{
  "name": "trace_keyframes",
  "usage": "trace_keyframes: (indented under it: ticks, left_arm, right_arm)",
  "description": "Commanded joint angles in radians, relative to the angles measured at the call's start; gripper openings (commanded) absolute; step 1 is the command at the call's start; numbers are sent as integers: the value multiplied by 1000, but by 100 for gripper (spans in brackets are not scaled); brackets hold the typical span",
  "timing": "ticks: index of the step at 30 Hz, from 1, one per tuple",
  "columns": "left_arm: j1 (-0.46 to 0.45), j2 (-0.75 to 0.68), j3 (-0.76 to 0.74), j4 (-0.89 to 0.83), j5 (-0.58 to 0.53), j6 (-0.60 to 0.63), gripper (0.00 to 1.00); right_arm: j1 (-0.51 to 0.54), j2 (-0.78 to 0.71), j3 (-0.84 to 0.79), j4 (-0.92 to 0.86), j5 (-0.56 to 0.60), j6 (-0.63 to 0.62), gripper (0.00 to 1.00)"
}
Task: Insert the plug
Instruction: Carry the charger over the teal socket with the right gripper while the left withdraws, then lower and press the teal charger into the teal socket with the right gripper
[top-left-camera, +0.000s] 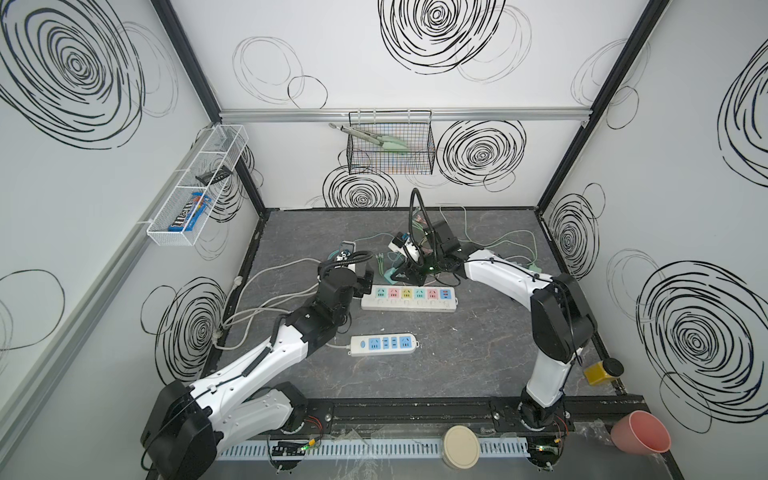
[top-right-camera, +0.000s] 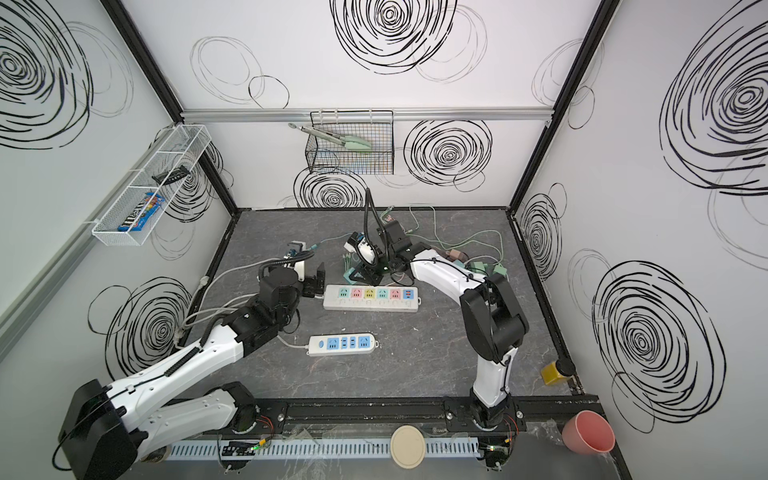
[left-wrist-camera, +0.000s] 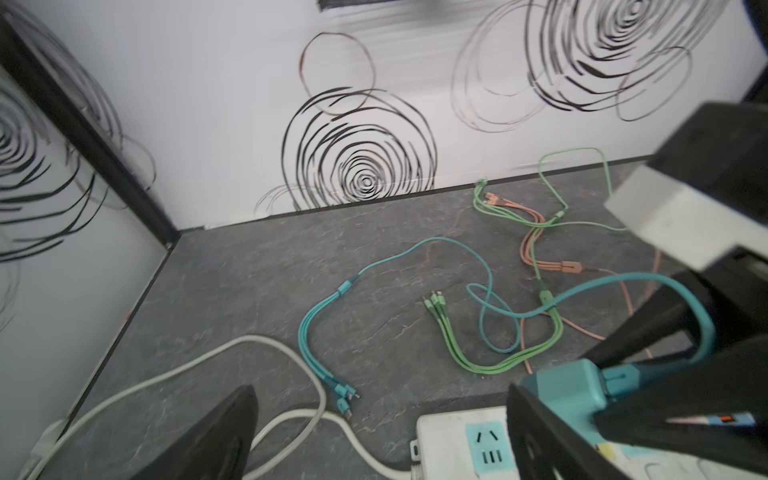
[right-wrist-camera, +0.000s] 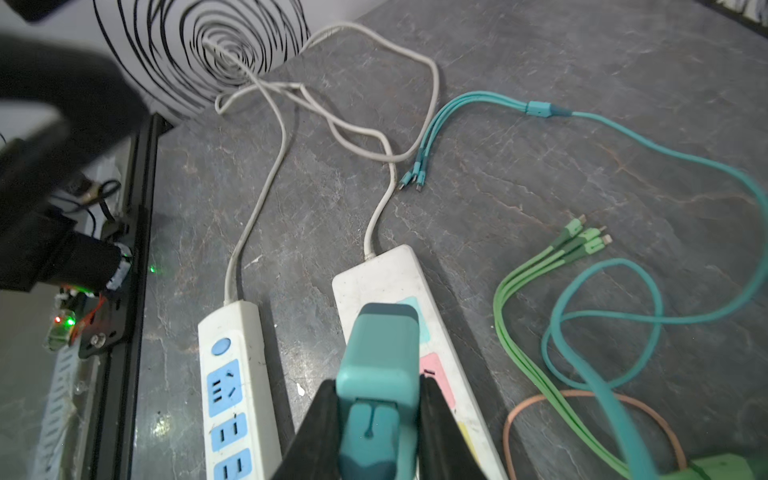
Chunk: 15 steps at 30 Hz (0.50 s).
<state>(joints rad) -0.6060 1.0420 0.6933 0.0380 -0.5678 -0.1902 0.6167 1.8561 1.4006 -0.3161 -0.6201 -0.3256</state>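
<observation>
Nearest the arms' bases lies the small power strip (top-left-camera: 383, 345) with blue sockets, nothing plugged into it; just beyond it the long pastel strip (top-left-camera: 409, 305) lies flat on the table (top-left-camera: 457, 365), its white cord leaving from the left end; the left gripper (top-right-camera: 314, 281) stands at that cord end with its fingers wide apart, holding nothing, and whether a finger touches the strip I cannot tell; the right gripper (right-wrist-camera: 378, 411) is clamped on the rear of the teal plug (right-wrist-camera: 380, 353), which hangs over the strip's first sockets, apparently not yet seated, its prongs hidden; farther back the teal cable (right-wrist-camera: 539, 109) loops across the green cable (right-wrist-camera: 536, 266) on its way to the plug. The likely failures: the prongs miss the slots, since the grip sits far from them and the plug may pivot; the unbraced strip slides under the push; the trailing cable snags and tugs the plug askew; the plug strikes the left finger close beside it.
</observation>
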Motion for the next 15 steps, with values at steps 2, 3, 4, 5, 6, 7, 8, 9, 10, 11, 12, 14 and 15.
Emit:
trace_keyframes:
  ticks: [2, 3, 4, 5, 6, 7, 8, 9, 10, 11, 12, 14, 15]
  left_arm:
    - [47, -70, -23, -148, -59, -233, 96]
    - [55, -88, -35, -158, -61, -254, 96]
    - [62, -108, -50, -161, -68, -273, 96]
    - [69, -124, -65, -160, -78, -282, 96]
    - [80, -144, -80, -159, -81, -293, 96]
    - [90, -159, -93, -161, -81, -300, 96]
    - [102, -178, -103, -166, -82, -310, 96]
    - [116, -195, -112, -172, -83, -321, 96]
    - [127, -209, -120, -177, -84, -331, 96]
    - [139, -225, -129, -181, -87, -339, 96]
    - [154, -240, -137, -184, -84, -342, 96]
    - [179, -268, -152, -188, -76, -344, 96]
    - [193, -280, -157, -194, -77, -349, 96]
  right_arm:
    - [49, 61, 106, -193, 51, -310, 0]
    - [56, 79, 129, -224, 56, -352, 0]
    - [60, 99, 160, -263, 52, -396, 0]
    - [64, 122, 193, -315, 45, -436, 0]
    - [65, 149, 237, -365, 47, -470, 0]
    - [68, 171, 270, -396, 55, -494, 0]
    - [73, 193, 299, -418, 76, -511, 0]
    - [79, 212, 324, -432, 102, -530, 0]
    - [84, 226, 343, -442, 129, -548, 0]
    - [92, 243, 365, -456, 160, -571, 0]
    - [101, 261, 390, -474, 191, -591, 0]
    - [124, 302, 462, -520, 279, -605, 0]
    - [136, 326, 499, -551, 325, -597, 0]
